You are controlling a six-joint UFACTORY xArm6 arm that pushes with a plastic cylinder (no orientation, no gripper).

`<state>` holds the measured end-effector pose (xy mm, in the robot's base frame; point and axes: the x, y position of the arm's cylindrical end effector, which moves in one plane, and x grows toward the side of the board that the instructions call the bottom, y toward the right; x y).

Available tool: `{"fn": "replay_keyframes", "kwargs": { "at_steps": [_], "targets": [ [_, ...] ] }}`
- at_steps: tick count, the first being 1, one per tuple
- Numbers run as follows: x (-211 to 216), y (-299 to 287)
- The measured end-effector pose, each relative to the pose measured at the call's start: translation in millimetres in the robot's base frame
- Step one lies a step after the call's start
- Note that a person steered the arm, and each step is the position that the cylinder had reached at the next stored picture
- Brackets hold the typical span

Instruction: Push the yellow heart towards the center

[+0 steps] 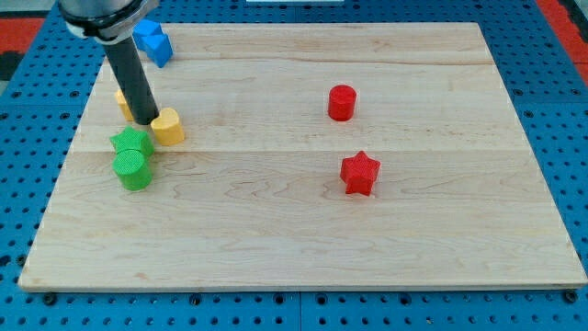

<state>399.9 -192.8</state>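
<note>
The yellow heart lies at the left part of the wooden board. My tip stands just to the heart's left, touching or nearly touching it. A second yellow block sits behind the rod, partly hidden, so its shape is unclear. A green star lies just below the tip, with a green cylinder right below it.
A blue block lies near the board's top left corner. A red cylinder sits right of centre towards the view's top, and a red star lies below it. The board's left edge is close to the green blocks.
</note>
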Motion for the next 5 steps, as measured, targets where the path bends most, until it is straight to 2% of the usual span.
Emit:
{"fn": "replay_keyframes", "kwargs": {
  "at_steps": [1,3,4,5],
  "targets": [
    [21,36],
    [19,110],
    [18,116],
    [-17,116]
  ]
}}
